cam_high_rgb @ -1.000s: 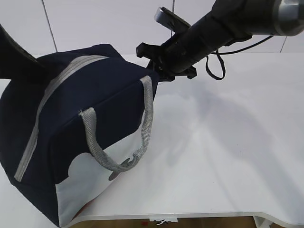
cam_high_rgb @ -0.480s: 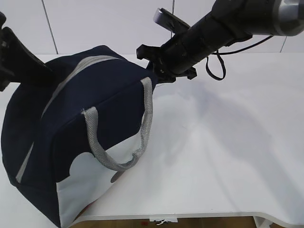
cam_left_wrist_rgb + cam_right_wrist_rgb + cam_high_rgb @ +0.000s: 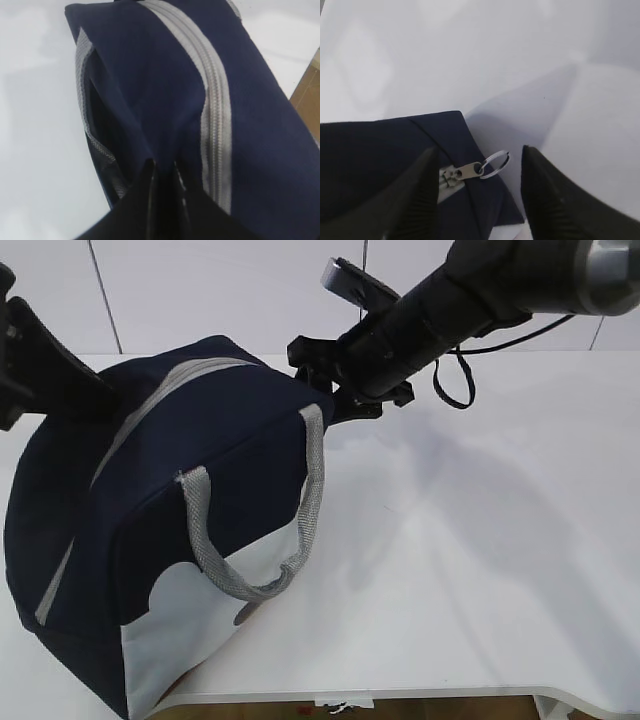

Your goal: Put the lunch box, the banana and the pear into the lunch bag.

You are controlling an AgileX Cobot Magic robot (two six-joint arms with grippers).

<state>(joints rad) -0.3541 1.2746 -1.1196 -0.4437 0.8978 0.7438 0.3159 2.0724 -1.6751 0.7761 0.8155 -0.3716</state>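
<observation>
The navy lunch bag (image 3: 190,530) lies tilted on the white table, its grey zipper (image 3: 150,410) closed along the top. My left gripper (image 3: 164,167) is shut on a fold of the bag's navy fabric (image 3: 150,100) beside the zipper (image 3: 215,115). My right gripper (image 3: 479,155) is open at the bag's far end, its fingers either side of the zipper slider and ring pull (image 3: 496,164), not touching them. In the exterior view the right gripper (image 3: 335,375) sits at the bag's far top corner. The lunch box, banana and pear are out of view.
The white table (image 3: 480,540) stretches to the right of the bag. A grey webbing handle (image 3: 250,540) loops over the bag's side. The table's front edge (image 3: 420,695) runs along the bottom. A black cable (image 3: 455,380) hangs by the right arm.
The bag has barely shifted, its top still held by the left gripper. The left arm has shifted slightly at the left edge. The right arm has barely moved.
</observation>
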